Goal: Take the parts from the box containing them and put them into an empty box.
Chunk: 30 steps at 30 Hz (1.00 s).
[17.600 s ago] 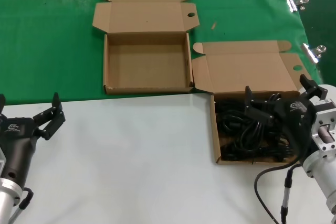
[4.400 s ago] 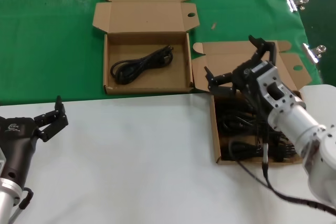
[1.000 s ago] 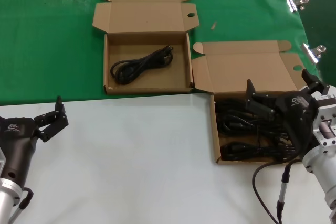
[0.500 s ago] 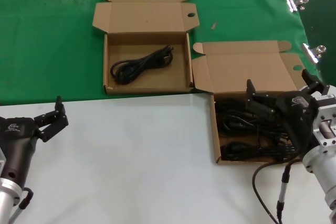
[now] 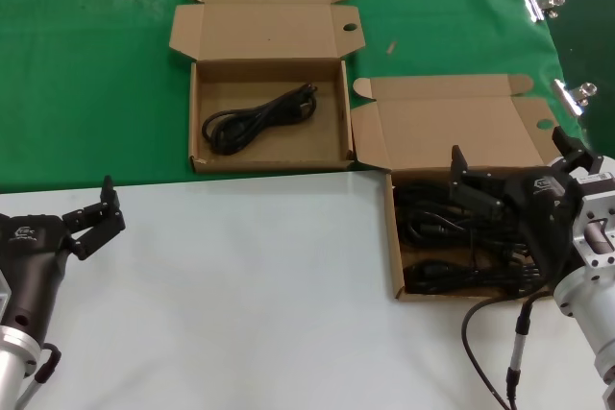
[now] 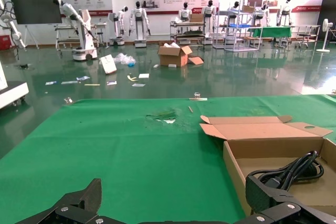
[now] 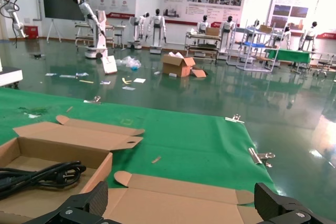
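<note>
The full box (image 5: 391,247) sits at the right and holds several black coiled power cords (image 5: 452,237). Its lid (image 5: 452,132) lies open behind it. My right gripper (image 5: 511,155) is open and empty just above these cords; its wrist view shows wide-apart jaws (image 7: 186,202) over the lid (image 7: 178,205). The other box (image 5: 194,122) sits farther back on the green cloth and holds one cord (image 5: 255,120), which also shows in the left wrist view (image 6: 290,168) and the right wrist view (image 7: 44,174). My left gripper (image 5: 56,201) is open and empty at the near left.
The near half of the table is white (image 5: 240,285), the far half a green cloth (image 5: 96,93). Metal clips (image 5: 574,95) hold the cloth at the right edge. My own thin wire (image 5: 488,333) hangs by the right arm.
The back box was empty at first and now holds one cord. My right gripper has come back from the lid to over the cords. Nothing moved in the last second.
</note>
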### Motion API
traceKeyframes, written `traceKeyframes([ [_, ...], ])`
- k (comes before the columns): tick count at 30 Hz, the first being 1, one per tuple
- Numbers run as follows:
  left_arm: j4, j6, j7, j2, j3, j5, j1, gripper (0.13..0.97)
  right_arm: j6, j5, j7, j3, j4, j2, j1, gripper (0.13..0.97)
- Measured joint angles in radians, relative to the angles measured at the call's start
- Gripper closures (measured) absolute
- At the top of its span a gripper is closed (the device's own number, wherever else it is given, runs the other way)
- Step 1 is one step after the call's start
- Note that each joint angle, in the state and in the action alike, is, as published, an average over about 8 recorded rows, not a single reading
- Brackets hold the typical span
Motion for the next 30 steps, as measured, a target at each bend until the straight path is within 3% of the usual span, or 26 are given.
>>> traceKeyframes([
  [30, 0.000, 0.000, 0.000, 0.000, 0.000, 0.000, 0.000, 0.132, 0.000, 0.000, 0.000, 0.000, 0.000, 0.000, 0.000, 0.129],
])
